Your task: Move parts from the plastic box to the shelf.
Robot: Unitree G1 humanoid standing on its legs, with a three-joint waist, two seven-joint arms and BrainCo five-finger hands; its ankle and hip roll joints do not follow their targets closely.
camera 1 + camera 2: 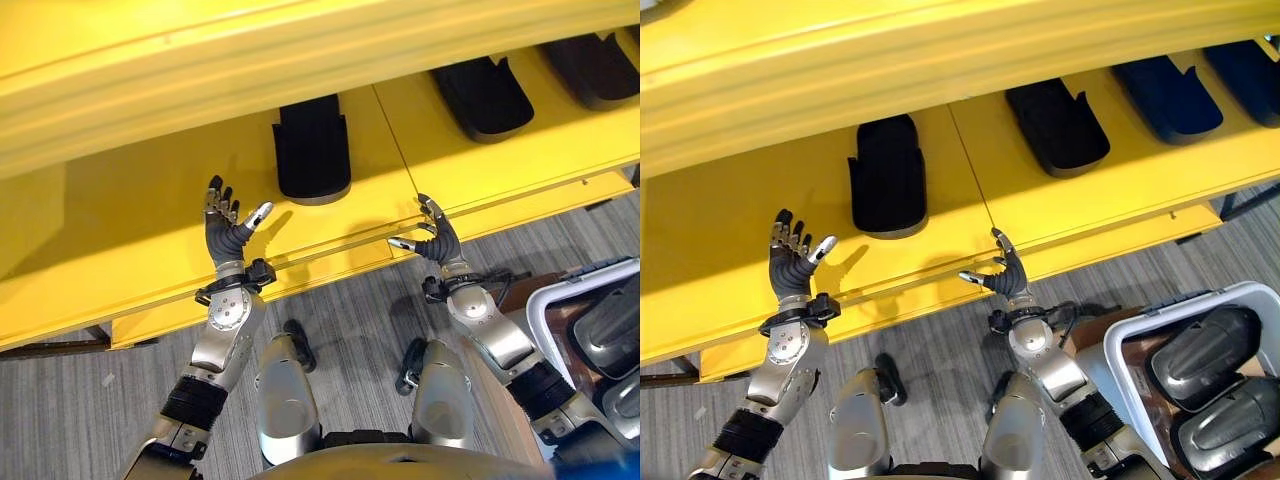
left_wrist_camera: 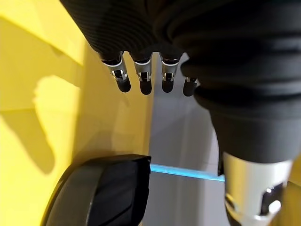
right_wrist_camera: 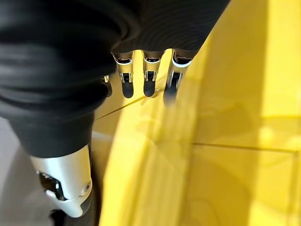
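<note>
A black part (image 1: 312, 150) lies on the yellow shelf (image 1: 120, 230), and the left wrist view shows its dark rounded end (image 2: 101, 190). My left hand (image 1: 228, 225) is raised over the shelf's front, left of that part, open and holding nothing. My right hand (image 1: 432, 235) hovers open at the shelf's front edge, to the part's right, also holding nothing. The white plastic box (image 1: 1200, 296) stands at the lower right with two dark grey parts (image 1: 1202, 350) inside.
More black parts (image 1: 1057, 125) and a blue-black one (image 1: 1167, 97) lie farther right on the shelf. A second yellow shelf board (image 1: 300, 50) overhangs above. Grey floor (image 1: 350, 310) runs below the shelf's front edge.
</note>
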